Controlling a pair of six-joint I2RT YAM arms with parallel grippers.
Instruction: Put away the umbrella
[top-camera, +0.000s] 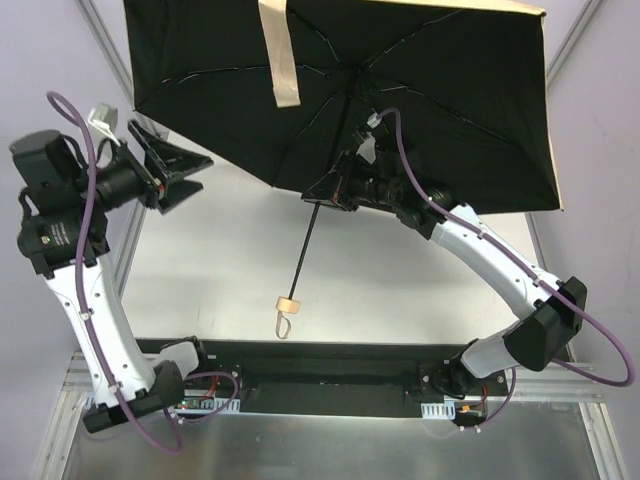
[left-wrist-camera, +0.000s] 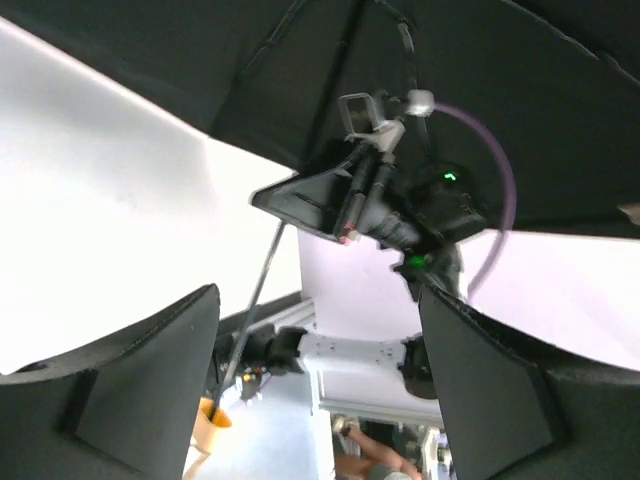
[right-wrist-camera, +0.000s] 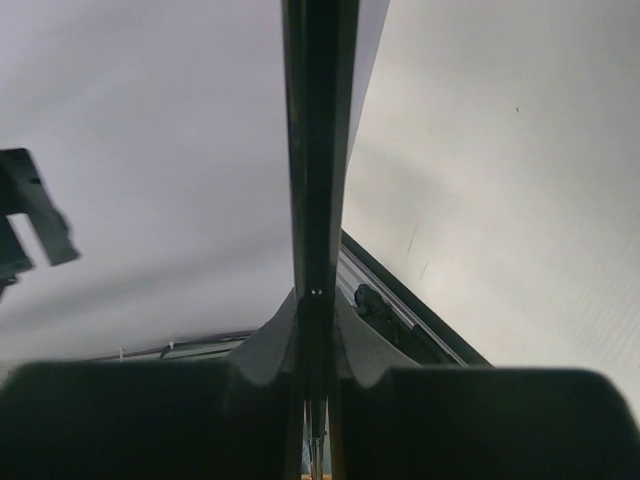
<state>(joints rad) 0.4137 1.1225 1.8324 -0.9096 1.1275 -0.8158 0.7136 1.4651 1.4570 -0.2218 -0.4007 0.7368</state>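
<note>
The umbrella (top-camera: 400, 90) stands open above the far side of the worktop (top-camera: 220, 290), its black lining turned toward the arms and a tan strap (top-camera: 278, 55) hanging across it. The right tool (top-camera: 322, 193) is closed on the thin dark shaft (top-camera: 305, 245) just under the canopy; the wrist view shows the shaft running straight up between its fingers. Below the grip the shaft slants down to the pale knob (top-camera: 290, 303), which hangs over the worktop. The left tool (top-camera: 200, 172) is spread wide and empty, beside the canopy's left edge.
</note>
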